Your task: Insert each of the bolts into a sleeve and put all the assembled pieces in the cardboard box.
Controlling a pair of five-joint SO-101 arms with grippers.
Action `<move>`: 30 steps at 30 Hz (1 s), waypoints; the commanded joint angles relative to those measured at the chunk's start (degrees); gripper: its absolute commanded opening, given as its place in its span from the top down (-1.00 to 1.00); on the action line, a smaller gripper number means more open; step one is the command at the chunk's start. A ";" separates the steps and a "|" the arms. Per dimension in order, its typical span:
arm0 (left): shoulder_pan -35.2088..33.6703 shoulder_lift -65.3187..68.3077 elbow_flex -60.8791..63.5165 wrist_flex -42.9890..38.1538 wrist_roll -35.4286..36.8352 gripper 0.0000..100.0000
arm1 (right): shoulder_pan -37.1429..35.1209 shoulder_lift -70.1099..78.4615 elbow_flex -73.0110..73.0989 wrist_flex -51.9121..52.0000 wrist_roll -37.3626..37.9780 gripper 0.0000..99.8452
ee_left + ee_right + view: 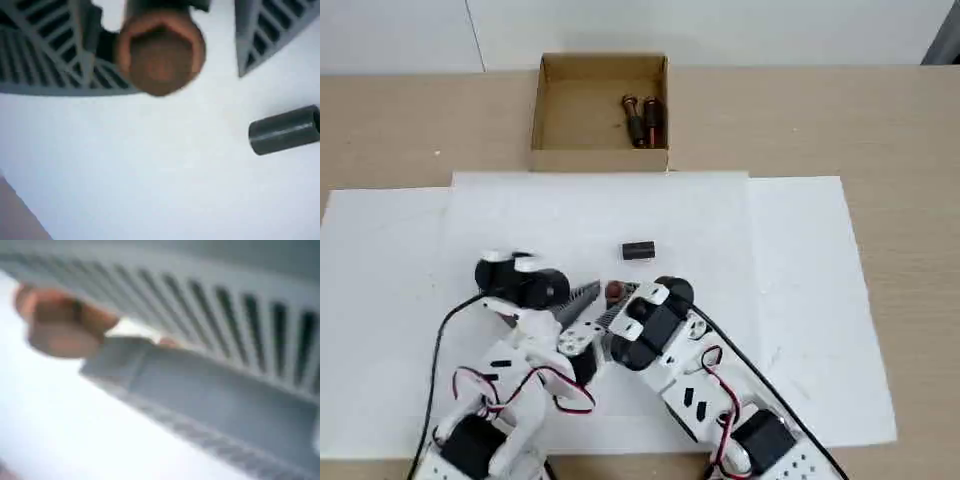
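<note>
While the bolt (160,55) sits clenched in the right pincer (107,335), head poking past its tips, the left pincer (584,297) stands released just beside it. Ahead of both lies the loose sleeve (638,250). Farther ahead, the box (552,110) holds two finished pieces (642,118). Insertion seems in hand; next, the left must grip that sleeve and align its bore.

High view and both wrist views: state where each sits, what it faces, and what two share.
High view: fixed above, looks down on cardboard box and both arms.
Left wrist view: on the left arm, faces the bolt head-on, sleeve beside; open left tool shows.
Right wrist view: on the right arm, close on the bolt; right tool shows.
Shared: all three show the bolt.
</note>
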State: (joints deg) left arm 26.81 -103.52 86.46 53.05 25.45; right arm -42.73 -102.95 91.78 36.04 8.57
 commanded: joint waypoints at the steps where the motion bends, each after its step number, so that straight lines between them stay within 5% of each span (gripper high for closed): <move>1: -1.85 -0.62 -2.77 0.53 -2.64 0.63 | -0.40 -0.75 -1.23 -1.36 0.79 1.00; 10: -2.02 -0.62 -6.11 0.53 -2.90 0.64 | 0.13 -0.66 -0.44 -1.19 0.88 1.00; 17: -3.25 -0.62 -11.03 0.53 -2.99 0.98 | 6.02 -0.66 0.53 -1.54 0.53 1.00; 24: -18.81 -0.62 -8.66 0.26 -3.43 0.99 | 15.43 -0.66 2.46 -1.19 0.62 1.00; 30: -27.34 -0.62 -1.10 0.70 -11.69 0.99 | 20.62 -0.04 1.32 0.13 -0.09 1.00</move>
State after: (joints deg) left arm 2.29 -103.52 83.38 53.58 17.19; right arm -24.35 -102.86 94.95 35.96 8.84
